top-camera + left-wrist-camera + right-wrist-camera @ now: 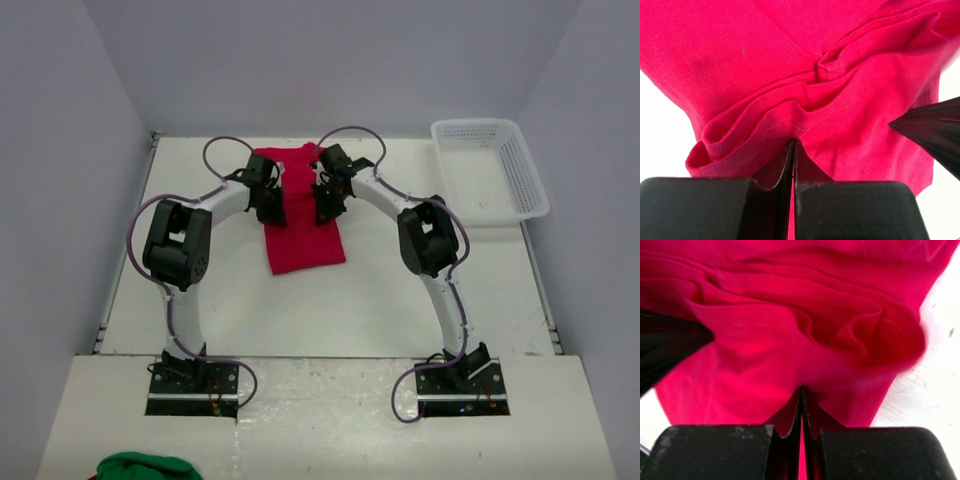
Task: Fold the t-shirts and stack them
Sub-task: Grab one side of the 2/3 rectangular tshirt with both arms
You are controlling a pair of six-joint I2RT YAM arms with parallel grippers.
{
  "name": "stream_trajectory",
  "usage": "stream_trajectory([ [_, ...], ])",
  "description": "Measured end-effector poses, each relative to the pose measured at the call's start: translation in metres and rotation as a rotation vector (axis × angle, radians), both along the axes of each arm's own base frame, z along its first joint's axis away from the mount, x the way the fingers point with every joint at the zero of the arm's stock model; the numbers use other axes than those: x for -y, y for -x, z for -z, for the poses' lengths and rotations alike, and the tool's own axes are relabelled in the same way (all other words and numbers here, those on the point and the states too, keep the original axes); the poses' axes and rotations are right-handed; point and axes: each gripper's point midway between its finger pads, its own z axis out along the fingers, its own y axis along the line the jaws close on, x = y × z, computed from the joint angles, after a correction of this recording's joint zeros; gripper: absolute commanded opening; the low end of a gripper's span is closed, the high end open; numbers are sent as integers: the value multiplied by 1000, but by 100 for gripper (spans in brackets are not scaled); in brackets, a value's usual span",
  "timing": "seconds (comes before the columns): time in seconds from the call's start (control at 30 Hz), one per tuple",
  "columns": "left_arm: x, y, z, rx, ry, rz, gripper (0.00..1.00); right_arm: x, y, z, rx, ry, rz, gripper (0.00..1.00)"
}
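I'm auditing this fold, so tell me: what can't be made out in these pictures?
- Top view: the t-shirt near its far end, partly hidden under the left gripper and right gripper.
- Both wrist views: the shirt's outline and layer count. The cameras sit too close, and the frame edges cut the cloth off.
- Right wrist view: the fold at the right is blurred.
- Top view: a green thing, cut off by the bottom edge.

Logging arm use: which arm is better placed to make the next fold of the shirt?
Neither clearly. The left gripper and right gripper are both shut on the shirt, at opposite side edges, roughly level, so the fold likely takes both.
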Motion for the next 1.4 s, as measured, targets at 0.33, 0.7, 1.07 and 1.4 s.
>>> stream_trajectory([
  [0.33,-3,8,7,-30,-1,-41,0,11,30,16,-76,-10,47,0],
  [0.7,-6,63,7,-80,25,-55,0,27,80,18,-124,-9,81,0],
  [1.07,-5,151,10,-126,22,-22,0,42,170,21,-165,-11,71,0],
  [1.4,-2,190,11,-119,28,-9,0,37,229,23,-166,-44,61,0],
])
